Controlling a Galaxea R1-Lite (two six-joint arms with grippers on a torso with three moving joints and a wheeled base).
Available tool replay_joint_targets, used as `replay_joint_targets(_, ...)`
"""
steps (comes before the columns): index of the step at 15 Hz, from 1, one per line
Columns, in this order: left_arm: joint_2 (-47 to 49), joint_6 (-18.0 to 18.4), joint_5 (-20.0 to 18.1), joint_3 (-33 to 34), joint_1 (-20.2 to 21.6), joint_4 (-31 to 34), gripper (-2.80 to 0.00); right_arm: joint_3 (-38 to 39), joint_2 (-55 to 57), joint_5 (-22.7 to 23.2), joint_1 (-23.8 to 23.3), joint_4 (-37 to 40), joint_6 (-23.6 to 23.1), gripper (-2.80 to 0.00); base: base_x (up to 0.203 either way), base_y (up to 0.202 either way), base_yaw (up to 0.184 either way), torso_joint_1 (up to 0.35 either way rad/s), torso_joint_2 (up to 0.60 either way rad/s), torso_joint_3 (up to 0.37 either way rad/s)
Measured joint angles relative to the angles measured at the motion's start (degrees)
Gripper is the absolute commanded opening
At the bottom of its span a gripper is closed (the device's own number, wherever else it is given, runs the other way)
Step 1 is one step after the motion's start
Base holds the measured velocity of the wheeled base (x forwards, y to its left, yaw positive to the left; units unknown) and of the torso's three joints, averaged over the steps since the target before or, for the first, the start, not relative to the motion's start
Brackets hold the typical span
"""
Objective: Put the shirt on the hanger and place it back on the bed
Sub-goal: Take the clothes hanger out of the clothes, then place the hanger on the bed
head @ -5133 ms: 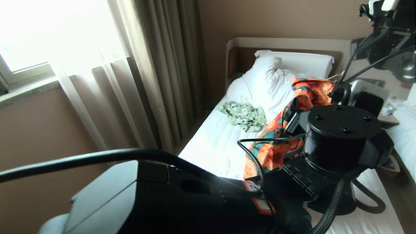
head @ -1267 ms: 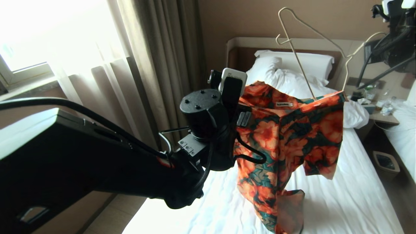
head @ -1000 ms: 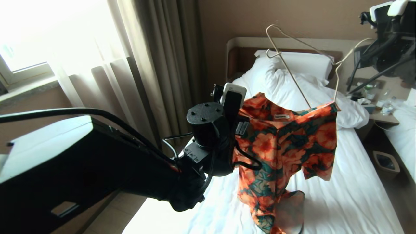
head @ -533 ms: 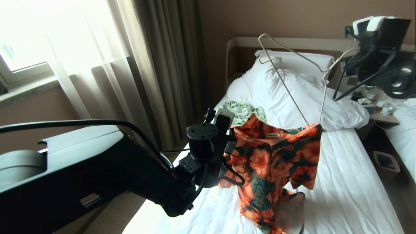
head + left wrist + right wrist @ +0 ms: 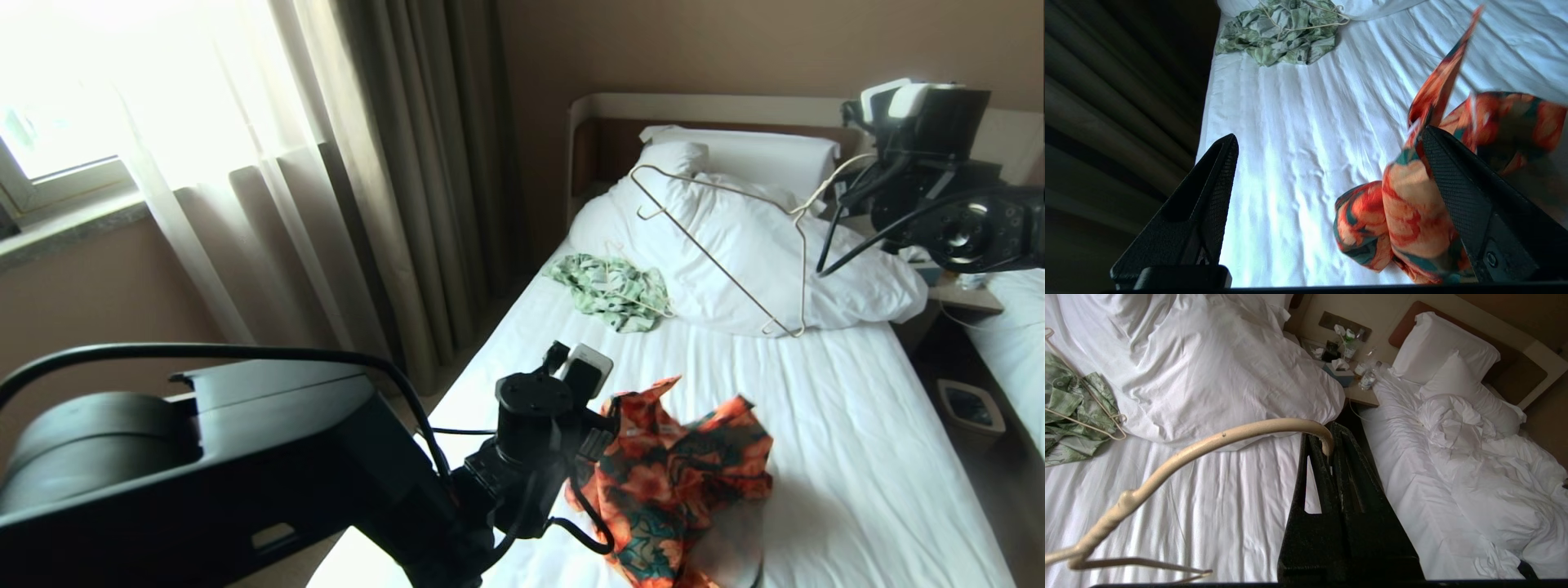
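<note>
- Left gripper: two black wedge-shaped fingers with fine mesh-textured pads, spread wide apart, nothing pinched between them, poised above the sheet.
- Shirt: thin, limp printed fabric, orange flowers on dark green, crumpled in a loose heap on the bed, just beside and partly under the left gripper's far finger; one pointed fold sticking up past that fingertip. Possibly brushing the finger's side, hard to tell with the cloth blurred.
- Right gripper: two black rough-surfaced fingers pressed together, clamped on the curved hook end of the hanger, raised near the headboard side of the bed.
- Hanger: thin cream-white rod, smooth, bent into a triangle with a rounded hook, dangling bare from the right gripper, slanted in the air above the duvet, well apart from the shirt.
- Bed: white sheet with fine creases beneath both grippers; one bunched white duvet and one pillow below the right gripper, brown padded headboard panel behind.
- Second shirt: pale green-and-white pattern, crumpled with its own thin hanger, lying beyond the left gripper near the duvet edge.
- Count: two shirts, two hangers, two grippers.
- Second bed with two pillows and rumpled white linen beyond the right gripper.
</note>
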Motion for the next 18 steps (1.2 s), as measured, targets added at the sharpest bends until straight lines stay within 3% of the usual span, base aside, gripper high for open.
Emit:
replay_joint_targets(6,3.71,-0.23,0.13,-4.26,-0.2,1.08,0.0,1.35,0.37,0.0,0.11,-2.08,0.13,-2.8,0.0,0.0,0.0,0.0,0.0,0.0)
replay_joint_targets(7,3.84,-0.32,0.18,-4.14,0.25,0.84,-2.8,1.63,0.56,0.0,0.06,-2.39,0.16,-2.8,0.0,0.0,0.0,0.0,0.0,0.0)
replay_joint_targets(11,3.28,-0.39,0.45,0.66,2.11,-1.55,-2.8,6.28,1.39,0.01,0.28,-5.58,0.21,-2.8,0.0,0.0,0.0,0.0,0.0,0.0)
replay_joint_targets(15,1.69,-0.5,2.48,12.51,6.16,-12.52,-2.8,19.06,1.33,0.01,0.98,-7.98,-0.05,-2.8,0.0,0.0,0.0,0.0,0.0,0.0)
replay_joint_targets(18,-1.35,-0.48,2.69,20.48,11.13,-18.8,-2.8,29.64,0.88,0.1,1.65,-7.57,-4.91,-2.8,0.0,0.0,0.0,0.0,0.0,0.0)
